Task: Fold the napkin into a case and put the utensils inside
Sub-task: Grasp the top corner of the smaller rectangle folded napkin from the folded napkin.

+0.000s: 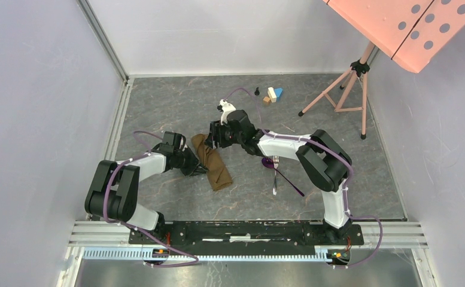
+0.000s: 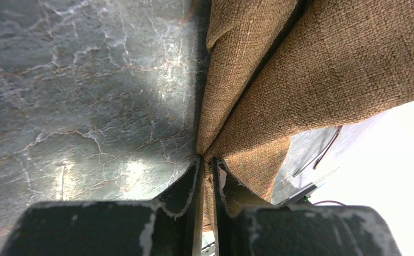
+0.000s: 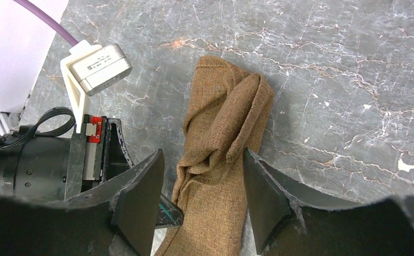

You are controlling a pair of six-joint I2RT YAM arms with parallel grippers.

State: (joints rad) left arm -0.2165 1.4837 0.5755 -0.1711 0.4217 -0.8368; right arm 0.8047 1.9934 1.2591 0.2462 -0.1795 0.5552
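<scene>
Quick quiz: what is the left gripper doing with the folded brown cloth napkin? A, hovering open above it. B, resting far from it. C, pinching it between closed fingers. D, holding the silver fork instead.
C: the left wrist view shows the left gripper closed on the brown cloth napkin; the silver metal fork lies apart from it.

Bunched brown napkin (image 3: 223, 112) on grey marbled table (image 3: 343, 80), between wide-spread right fingers (image 3: 140, 197); left arm (image 3: 34, 165) just beside.
</scene>
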